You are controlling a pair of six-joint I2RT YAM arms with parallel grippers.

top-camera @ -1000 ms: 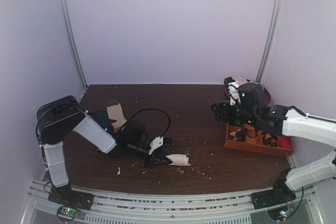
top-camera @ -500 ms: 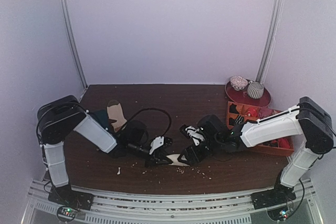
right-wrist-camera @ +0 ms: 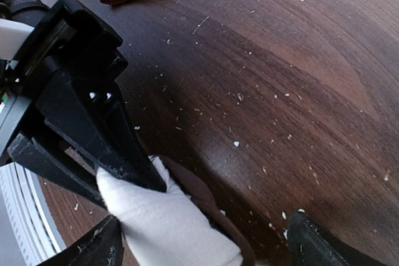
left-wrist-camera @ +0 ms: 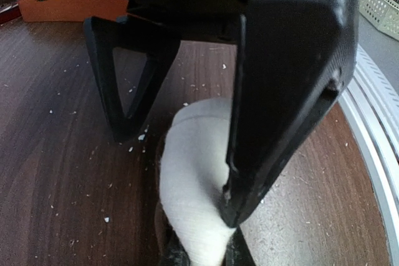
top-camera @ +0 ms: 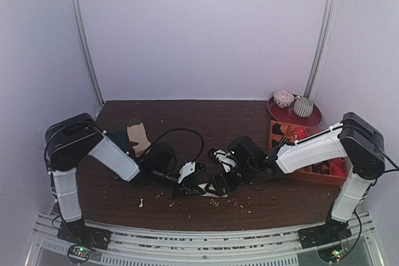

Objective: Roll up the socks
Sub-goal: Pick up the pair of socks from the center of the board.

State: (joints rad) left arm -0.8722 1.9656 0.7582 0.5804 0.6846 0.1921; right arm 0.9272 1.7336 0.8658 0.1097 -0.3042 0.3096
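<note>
The cream-white fabric socks with tan-brown ends (right-wrist-camera: 168,219) lie as a soft, partly wound bundle on the near middle of the bench, not far from its front rail. I cannot tell whether both of the pair are inside it. My left tool (top-camera: 188,184) is nearly closed and pinches one end of the bundle, the pale cloth bulging out past its narrow black fingers. My right tool (right-wrist-camera: 209,244) stands wide, one finger on each side of the other end. It is low over the cloth but grips nothing.

I judge the rolling to be under way and unfinished. The bundle is loose and long rather than a tight ball, and a brown edge shows along one side. As I read it, the next move calls for my right tool to close on the free end while the left holds its pinch. It should then turn or fold that end over so the roll tightens. The two tools are very close together, so the closing wants care lest finger meet finger instead of cloth. The soft fabric may slip or unwind if either side lets go early.

Around the socks, the dark brown wood-grain bench (top-camera: 206,123) is dusted with pale crumbs. A tan sock (top-camera: 138,135) lies at the left behind my left arm. An orange-brown tray (top-camera: 321,177) and a round red plate (top-camera: 312,118) sit at the far right. Plain lavender walls with metal posts close the space in.
</note>
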